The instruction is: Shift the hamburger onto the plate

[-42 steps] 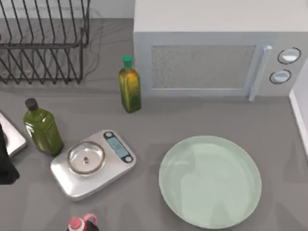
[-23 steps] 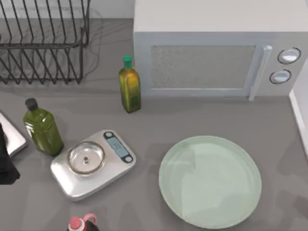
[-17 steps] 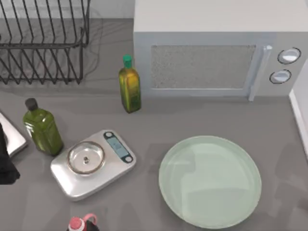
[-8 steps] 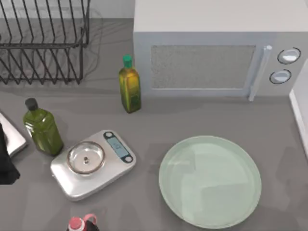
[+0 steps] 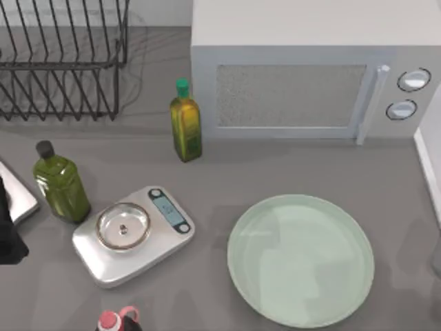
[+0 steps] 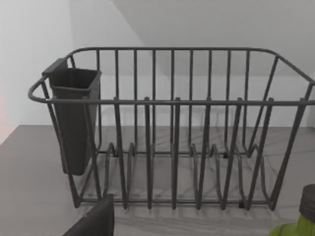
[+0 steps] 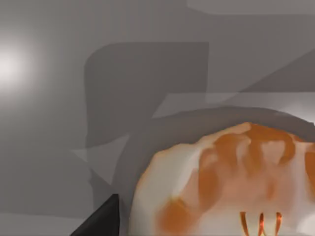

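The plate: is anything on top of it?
Nothing lies on the plate; from above its whole surface shows bare, with only shadows across it. The hamburger sits close under the right wrist camera, on grey table.

**Visible Arm Hardware**

Left arm (image 5: 8,234): matte black housing with a blocky, angular outline, seen at the top view's left edge. No cables, screws or markings can be made out.

Finger (image 6: 93,220): dark grey, flat-faced, angled edge.

Finger (image 7: 101,219): black, wedge-shaped tip, smooth surface.
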